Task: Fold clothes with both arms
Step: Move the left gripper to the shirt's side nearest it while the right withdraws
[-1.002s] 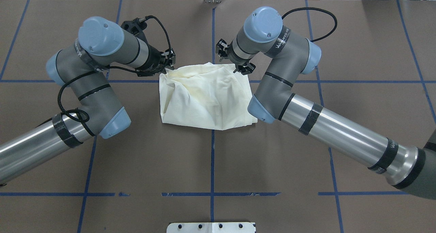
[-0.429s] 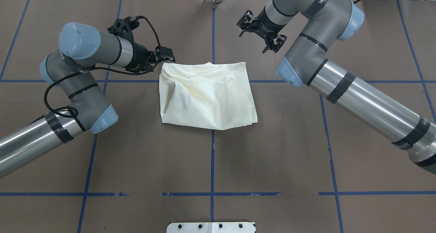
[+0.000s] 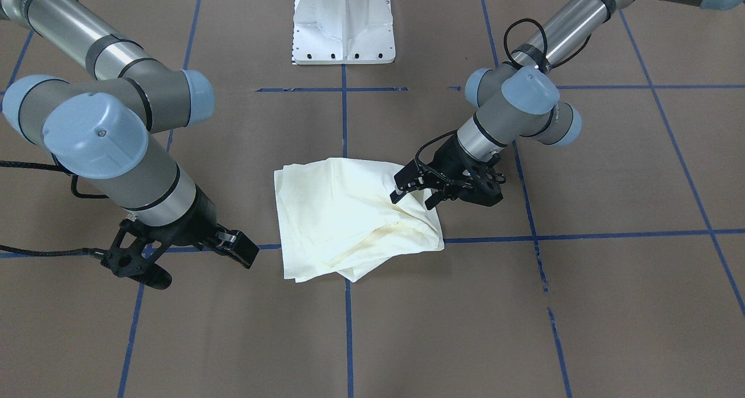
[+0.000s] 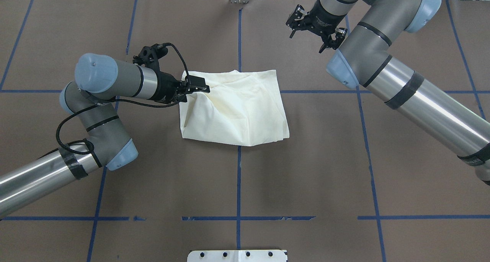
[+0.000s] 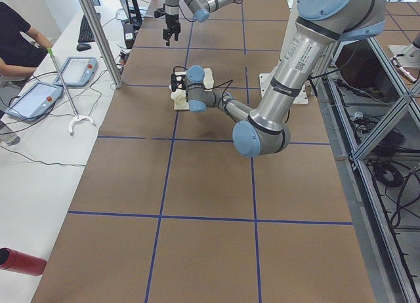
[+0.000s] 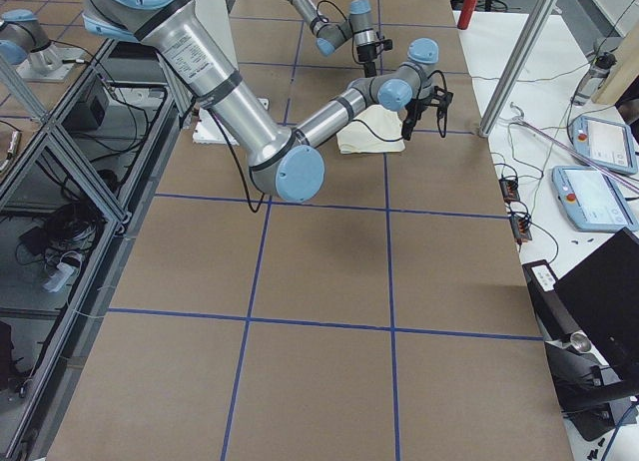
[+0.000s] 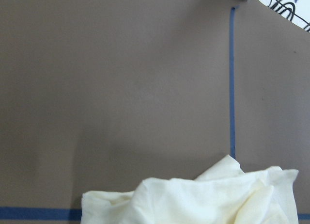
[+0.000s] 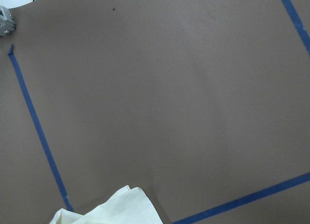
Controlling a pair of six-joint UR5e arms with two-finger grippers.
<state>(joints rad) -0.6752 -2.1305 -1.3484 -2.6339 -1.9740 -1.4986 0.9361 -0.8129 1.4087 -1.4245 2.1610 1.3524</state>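
The cream-white shirt (image 4: 237, 108) lies folded into a rumpled square at the table's centre, plain side up, with no print showing. It also shows in the front view (image 3: 337, 212) and at the bottom of both wrist views (image 7: 193, 200) (image 8: 111, 209). My left gripper (image 4: 197, 87) is low at the shirt's far left corner. In the front view (image 3: 420, 189) its fingers look open, with cloth showing between them. My right gripper (image 4: 314, 30) is open, empty and raised, well off the shirt's far right corner; it also shows in the front view (image 3: 201, 267).
The brown table carries a grid of blue tape lines (image 4: 238, 177). The white pedestal base (image 3: 343, 20) stands at the robot's side of the table. Tablet-like pendants (image 5: 33, 96) are at the operators' bench beyond the far edge.
My right gripper let go of the shirt's far right corner and rose away to the far right. My left gripper drew back from the far left corner, then came in over it again.
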